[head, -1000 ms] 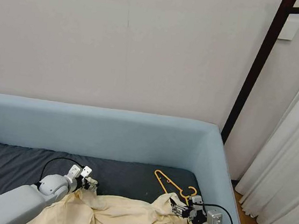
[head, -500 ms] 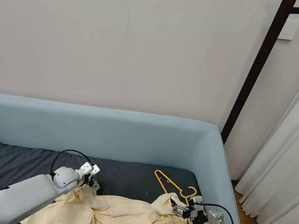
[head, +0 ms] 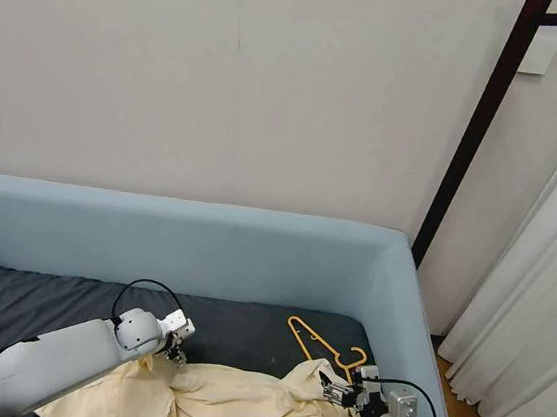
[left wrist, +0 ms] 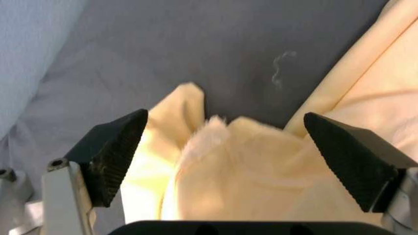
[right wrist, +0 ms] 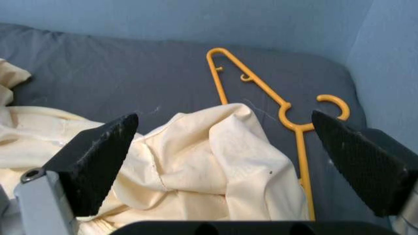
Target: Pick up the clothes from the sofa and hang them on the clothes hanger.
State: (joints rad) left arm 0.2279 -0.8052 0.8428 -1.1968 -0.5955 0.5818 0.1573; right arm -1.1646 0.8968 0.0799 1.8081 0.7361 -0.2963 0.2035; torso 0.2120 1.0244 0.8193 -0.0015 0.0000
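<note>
A cream garment (head: 226,404) lies crumpled on the sofa's dark grey seat (head: 245,326). An orange hanger (head: 321,347) lies flat on the seat beside its right end. My left gripper (head: 179,344) sits low at the garment's upper left edge. In the left wrist view the left gripper (left wrist: 225,120) is open, with a raised fold of the cream cloth (left wrist: 235,161) between its fingers (left wrist: 107,152). My right gripper (head: 338,392) hovers at the garment's right end. From the right wrist the right gripper (right wrist: 225,117) is open over a cloth hump (right wrist: 216,147), beside the hanger (right wrist: 261,88).
The light blue sofa back (head: 173,247) runs behind the seat and the right armrest (head: 397,313) closes it off. A black rack pole (head: 474,130) stands against the wall right of the sofa, with a white curtain (head: 537,329) beyond it.
My left arm has slid right along the garment's upper edge, its gripper now closer to the middle of the cloth. The right gripper and the hanger have stayed put.
</note>
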